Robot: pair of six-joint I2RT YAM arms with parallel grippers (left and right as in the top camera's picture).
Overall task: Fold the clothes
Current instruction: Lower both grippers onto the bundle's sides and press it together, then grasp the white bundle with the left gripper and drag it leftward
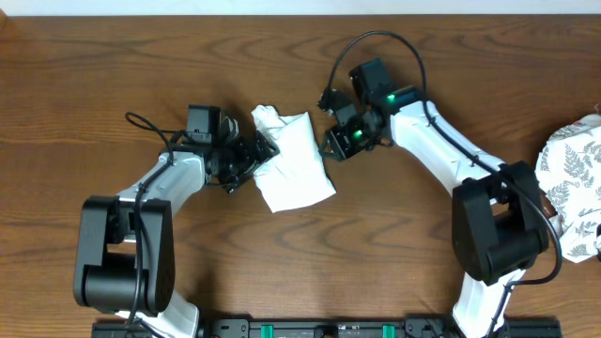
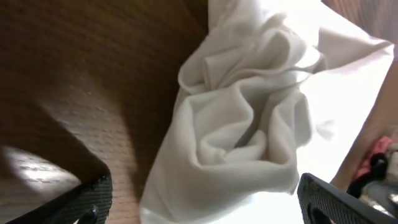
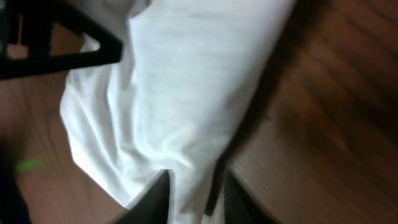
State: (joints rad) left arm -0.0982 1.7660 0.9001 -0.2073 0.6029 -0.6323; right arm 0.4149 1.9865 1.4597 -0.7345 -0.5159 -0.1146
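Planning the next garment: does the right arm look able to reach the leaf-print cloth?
Probably yes: the leaf-print cloth lies uncovered beside its base, though the right tool is at the white cloth.

No word, label, brand, number or sign could be read in any of the three views. The white cloth [image 1: 299,167] was plain, and the wooden tabletop [image 1: 94,75] carried no legible marking.
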